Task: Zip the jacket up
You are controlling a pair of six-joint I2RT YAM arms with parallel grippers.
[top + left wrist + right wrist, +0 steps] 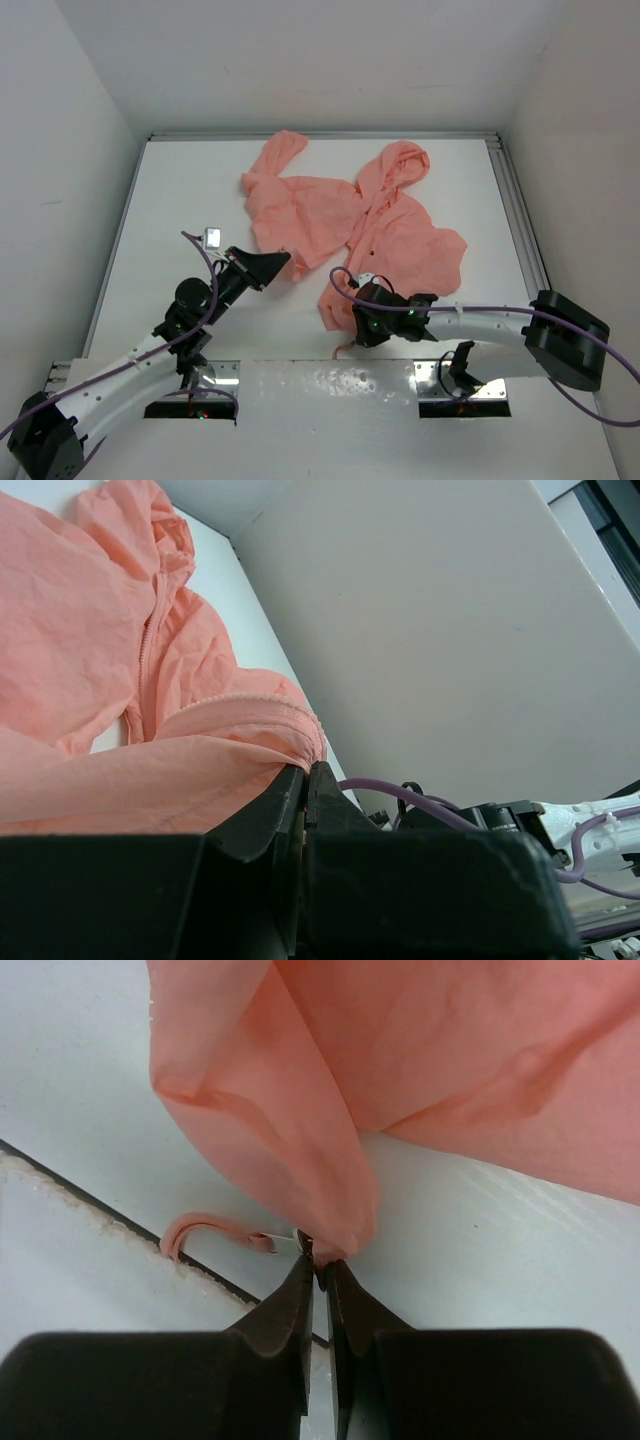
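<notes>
1. Jacket (pixel 360 215) lies crumpled mid-worktop (pixel 200 190).
2. Left gripper (pixel 306 773) is clenched on the hem (pixel 290 735) at 8 o'clock. Right gripper (pixel 320 1263) pinches it at 6 o'clock.
3. Step, judged: securing the hem. Next: pull it taut and align the zipper ends.

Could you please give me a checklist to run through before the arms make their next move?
1. Left fingers pinch the jacket: ok.
2. Right fingers pinch its hem tip: ok.
3. Front zipped: not ok, lower front lies parted.
4. Zipper pull in a grip: cannot tell; a pink loop lies beside the right fingers.
5. Jacket lying flat: not ok, rumpled.
</notes>
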